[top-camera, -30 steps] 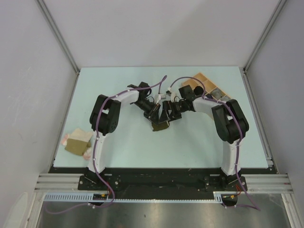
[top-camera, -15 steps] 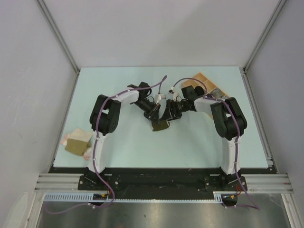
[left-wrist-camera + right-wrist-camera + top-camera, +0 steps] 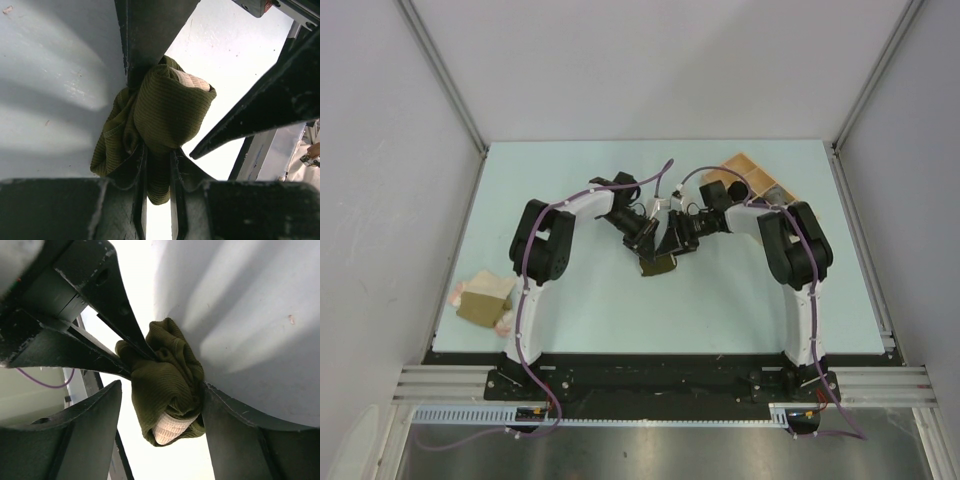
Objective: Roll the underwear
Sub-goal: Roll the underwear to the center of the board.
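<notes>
Two grippers crowded together at table [image 3: 720, 300] centre. Left gripper [image 3: 157, 150] pinched olive underwear [image 3: 170, 105], which was bunched into a roll with pale waistband showing. Right gripper [image 3: 161, 387] was spread around same roll, one finger touching, other apart. Only the wrist views showed the grip. Only the top view showed wooden tray [image 3: 752, 166] far right, contents unreadable, and loose underwear pile [image 3: 483, 300] at left edge.

Plain grey wall panels [image 3: 650, 70] and aluminium frame rails [image 3: 440, 75] are enclosing a pale mint tabletop [image 3: 580, 320] where two black-and-white, purple-cabled robot arms [image 3: 542, 245] are standing bolted: a robotics lab.
</notes>
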`<state>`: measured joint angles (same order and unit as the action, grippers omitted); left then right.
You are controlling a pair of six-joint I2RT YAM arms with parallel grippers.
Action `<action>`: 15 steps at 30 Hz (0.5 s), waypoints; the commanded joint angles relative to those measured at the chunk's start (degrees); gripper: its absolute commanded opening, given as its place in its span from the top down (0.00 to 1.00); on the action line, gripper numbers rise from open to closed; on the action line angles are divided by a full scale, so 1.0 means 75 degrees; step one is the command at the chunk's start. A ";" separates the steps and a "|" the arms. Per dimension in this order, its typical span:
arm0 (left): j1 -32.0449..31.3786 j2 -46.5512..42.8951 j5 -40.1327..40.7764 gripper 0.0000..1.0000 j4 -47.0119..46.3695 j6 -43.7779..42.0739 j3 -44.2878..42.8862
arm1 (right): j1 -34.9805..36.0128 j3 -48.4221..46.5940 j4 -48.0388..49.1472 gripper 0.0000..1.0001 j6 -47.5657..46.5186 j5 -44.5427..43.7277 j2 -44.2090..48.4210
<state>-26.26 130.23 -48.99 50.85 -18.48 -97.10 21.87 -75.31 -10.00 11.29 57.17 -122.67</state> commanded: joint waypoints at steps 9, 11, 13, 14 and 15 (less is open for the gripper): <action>-0.0307 0.0506 0.1669 0.85 -0.0288 -0.0559 0.0091 | 0.0377 -0.0283 -0.1749 0.37 -0.1118 -0.0615 -0.1057; -0.0319 0.0518 0.1669 0.85 -0.0276 -0.0548 0.0080 | 0.0424 -0.0434 -0.1982 0.40 -0.1328 -0.0579 -0.1186; -0.0319 0.0542 0.1692 0.85 -0.0253 -0.0559 0.0056 | 0.0459 -0.0540 -0.2334 0.40 -0.1481 -0.0568 -0.1268; -0.0319 0.0553 0.1704 0.85 -0.0253 -0.0559 0.0056 | 0.0471 -0.0576 -0.2381 0.39 -0.1482 -0.0521 -0.1338; -0.0307 0.0565 0.1716 0.85 -0.0253 -0.0548 0.0044 | 0.0471 -0.0657 -0.2544 0.38 -0.1656 -0.0497 -0.1397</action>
<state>-26.65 130.23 -47.81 51.59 -18.63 -97.73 21.91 -81.54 -19.14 4.23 60.31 -126.80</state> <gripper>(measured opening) 0.202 0.599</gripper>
